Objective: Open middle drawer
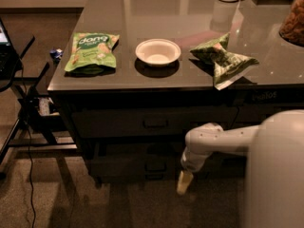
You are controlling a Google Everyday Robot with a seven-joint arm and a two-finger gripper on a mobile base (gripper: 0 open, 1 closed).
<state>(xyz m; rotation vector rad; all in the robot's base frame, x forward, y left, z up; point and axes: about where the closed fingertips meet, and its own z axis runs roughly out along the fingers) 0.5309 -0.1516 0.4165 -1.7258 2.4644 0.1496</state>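
Gripper [184, 182] hangs low, pointing down, near side of middle drawer [121, 166], right of centre; spread or pressed: cannot tell.

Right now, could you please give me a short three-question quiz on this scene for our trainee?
1. True or false: the gripper rests on the countertop.
2. What lies between the flat green snack bag and the crumpled green bag? A) a white bowl B) a mug C) a bottle
3. Fill in: in the picture, the gripper hangs low, to the ___ of the handle of the middle drawer.
Key: 1 false; 2 A; 3 right.
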